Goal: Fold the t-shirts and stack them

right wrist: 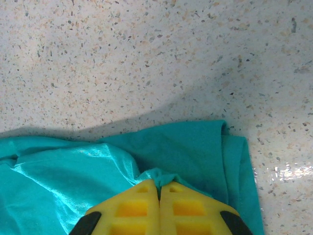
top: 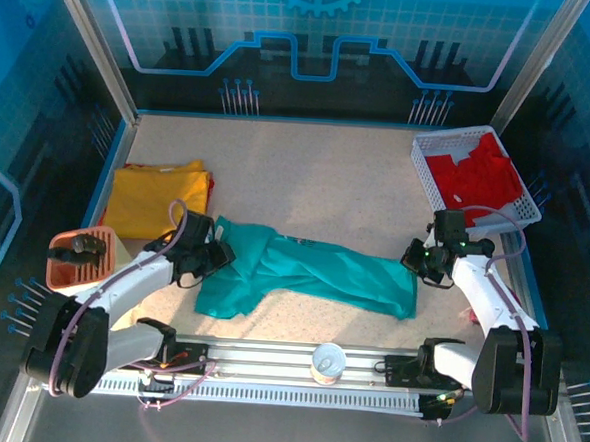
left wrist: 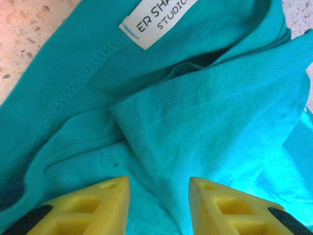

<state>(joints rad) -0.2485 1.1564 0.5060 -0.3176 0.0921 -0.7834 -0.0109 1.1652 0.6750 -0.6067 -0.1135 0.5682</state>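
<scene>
A: Pinching one end of the teal t-shirt (top: 312, 267) on the table (top: 309, 162), right gripper (right wrist: 159, 185) clamped shut, seemingly anchoring it for spreading.

B: Hovering the left gripper (left wrist: 159, 183) beside the neck label (left wrist: 156, 19), jaws parted around a fold, apparently gripping nothing yet.

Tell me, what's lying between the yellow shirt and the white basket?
Nothing. The top external view shows bare speckled table between the yellow t-shirt and the white basket.

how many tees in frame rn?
3. The teal tee is crumpled at centre front, the yellow tee lies at the left edge, and the red tee is in the basket at back right. More may be hidden underneath.
</scene>
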